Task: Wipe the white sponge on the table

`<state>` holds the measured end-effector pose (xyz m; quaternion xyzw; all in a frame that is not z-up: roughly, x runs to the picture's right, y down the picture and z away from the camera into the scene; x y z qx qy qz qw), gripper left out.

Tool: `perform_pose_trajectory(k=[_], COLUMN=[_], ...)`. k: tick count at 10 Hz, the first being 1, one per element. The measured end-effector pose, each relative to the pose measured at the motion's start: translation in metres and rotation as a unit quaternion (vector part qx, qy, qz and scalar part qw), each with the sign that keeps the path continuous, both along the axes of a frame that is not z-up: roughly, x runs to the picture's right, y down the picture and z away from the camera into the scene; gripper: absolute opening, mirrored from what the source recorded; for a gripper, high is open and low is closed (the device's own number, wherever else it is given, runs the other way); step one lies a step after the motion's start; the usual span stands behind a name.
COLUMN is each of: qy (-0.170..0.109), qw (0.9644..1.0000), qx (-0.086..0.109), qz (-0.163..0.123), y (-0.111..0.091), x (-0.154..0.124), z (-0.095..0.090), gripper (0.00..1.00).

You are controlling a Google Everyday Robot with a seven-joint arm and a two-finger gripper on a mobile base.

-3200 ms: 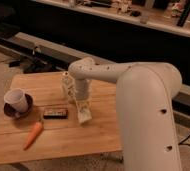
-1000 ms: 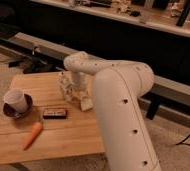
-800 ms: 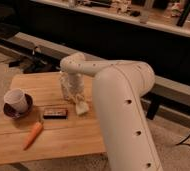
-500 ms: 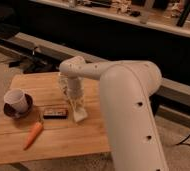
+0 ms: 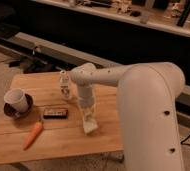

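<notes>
One pincer [image 5: 87, 114], closed tight around the white sponge [image 5: 91, 126] just beneath it, presses that sponge onto the surface [image 5: 63, 141], evidently for wiping.

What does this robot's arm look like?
A thick, smooth, off-white arm of rounded tube-like segments with small dark dots on its shell. The gripper, equally pale, is over the table at the white sponge. No cables show on the arm itself.

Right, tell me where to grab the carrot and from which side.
Come from above and pinch the carrot across its thicker end nearest the black bar; it lies flat, slanted. The gripper nearby is shut on the white sponge.
</notes>
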<state>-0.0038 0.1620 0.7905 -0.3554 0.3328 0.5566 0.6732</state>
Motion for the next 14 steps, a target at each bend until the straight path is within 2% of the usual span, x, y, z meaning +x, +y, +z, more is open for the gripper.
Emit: perform_pose_trajectory(k=[2, 3, 5, 7, 8, 9, 10, 14], qy=[0.031, 0.046, 0.070, 0.083, 0.084, 0.083, 0.078, 0.047], qw=[0.9994, 0.9985, 0.9959, 0.9936, 0.9931, 0.9923, 0.9924, 0.9941], qx=[0.012, 0.023, 0.045, 0.062, 0.068, 0.078, 0.082, 0.088], qz=[0.012, 0.020, 0.036, 0.044, 0.045, 0.049, 0.048, 0.043], y=[-0.008, -0.019, -0.044, -0.068, -0.076, -0.092, -0.099, -0.117], x=[0.032, 0.046, 0.066, 0.071, 0.069, 0.054, 0.042, -0.016], z=[0.003, 0.008, 0.017, 0.032, 0.037, 0.052, 0.061, 0.087], gripper=[0.00, 0.00, 0.00, 0.00, 0.00, 0.00, 0.00, 0.00])
